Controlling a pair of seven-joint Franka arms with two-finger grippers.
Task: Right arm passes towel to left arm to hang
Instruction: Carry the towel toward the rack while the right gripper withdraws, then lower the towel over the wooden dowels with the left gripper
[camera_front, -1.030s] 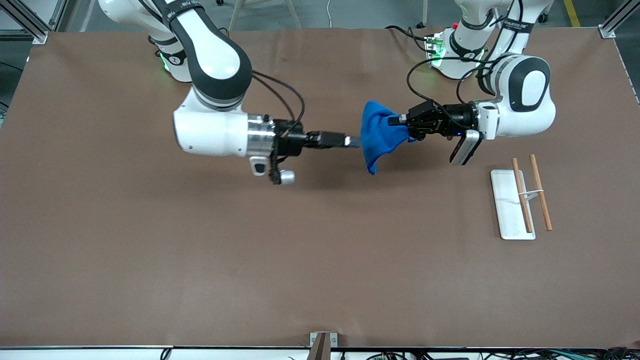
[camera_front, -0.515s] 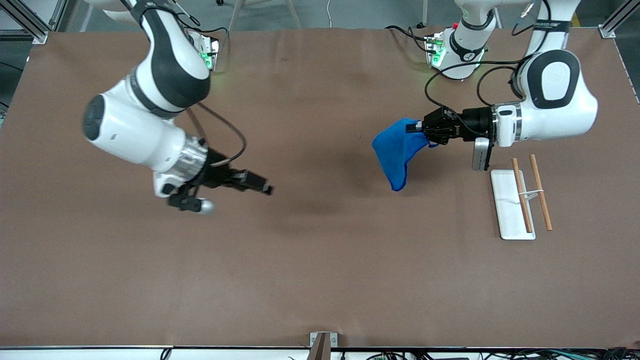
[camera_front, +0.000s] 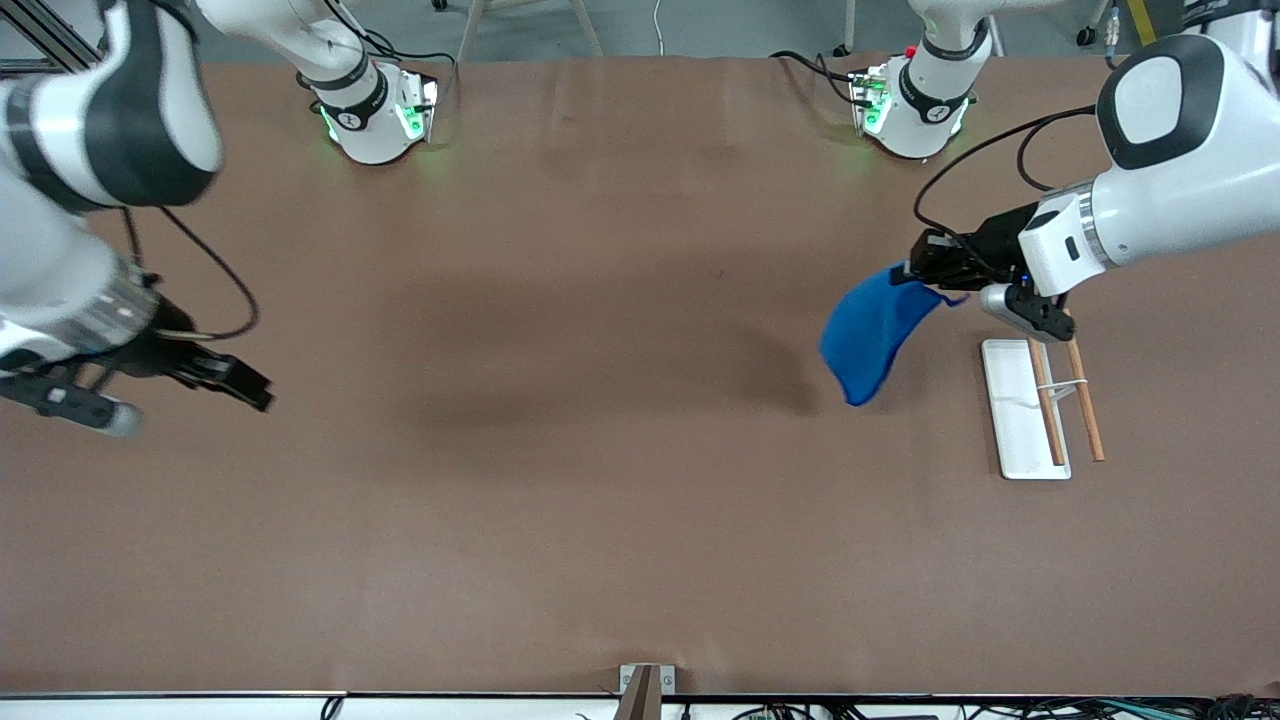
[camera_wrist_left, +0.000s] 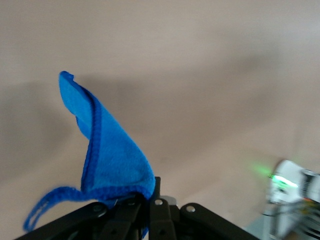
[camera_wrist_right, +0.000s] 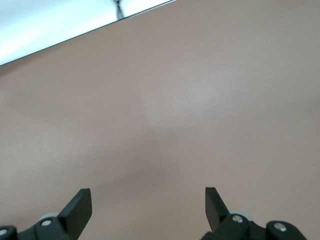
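The towel hangs in the air from the left gripper, which is pinching 1 bunched corner of it; in the left wrist view the cloth rises from between the pressed-together fingers with a loose loop of edging trailing off beside them. From that pinch the cloth's long axis runs down and toward the front edge of the desk, its free tip over bare desk just beside the white base of the small rack. The rack sits near the left arm's end of the desk, and its 2 wooden rods run roughly from the robots' edge toward the front edge. What matters for the hang is that the rack lies right next to the hanging cloth, toward the left arm's end, and the cloth's long axis points much the same way as the rods, so it probably has to be carried over and laid across them. The left arm is by far the nearer; the right gripper moves spread and empty over the right arm's end of the desk, its 2 fingers wide apart in its wrist view, still moving quickly away from the left arm
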